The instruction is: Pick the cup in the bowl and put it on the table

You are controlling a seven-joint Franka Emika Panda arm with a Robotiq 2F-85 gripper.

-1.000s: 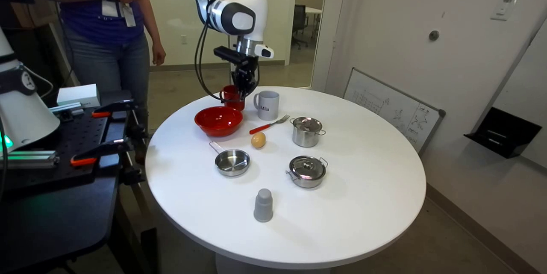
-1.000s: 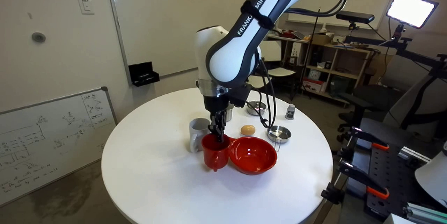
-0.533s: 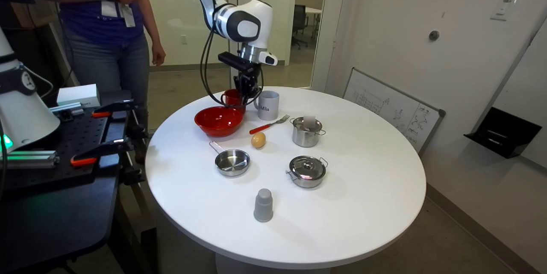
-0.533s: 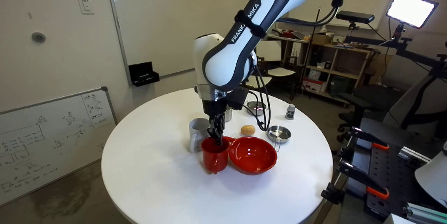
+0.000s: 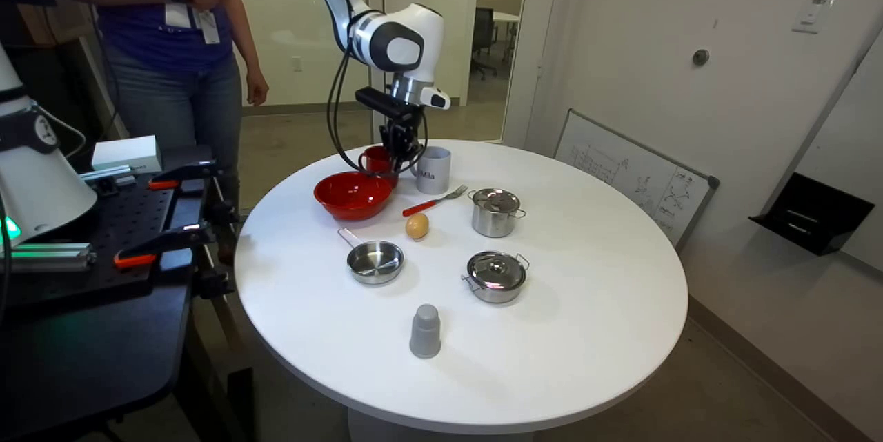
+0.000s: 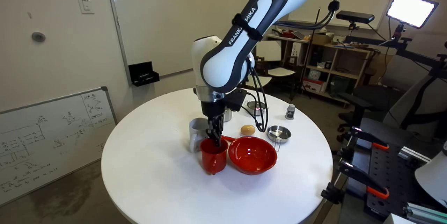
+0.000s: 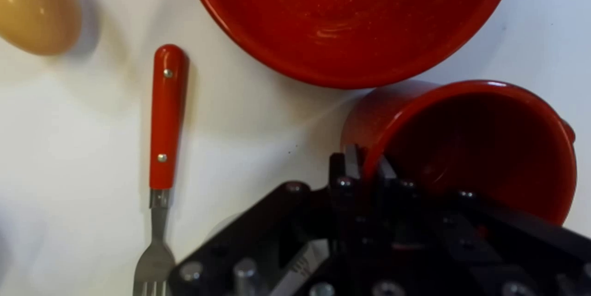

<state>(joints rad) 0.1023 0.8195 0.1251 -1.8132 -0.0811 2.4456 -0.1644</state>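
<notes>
Hand (image 7: 368, 163) grips cup (image 7: 480, 141) — arm (image 6: 226, 65): "FRANK… MIKA"

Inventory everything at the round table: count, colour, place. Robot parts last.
Table: 1, white, beneath the rest
Bowl: 1, red, on the table
Cup: 1, red, just outside the bowl
Mug: 1, grey, beside the cup
Fork: 1, silver, red-handled, near the mug
Egg: 1, tan, beside the fork
Pan: 1, silver, near the egg
Pots: 2, silver, right of the pan in an exterior view
Small container: 1, grey, near the pan
Arm: 1, white and black, overhead
Claw: 1, black, gripping the cup's rim
</notes>
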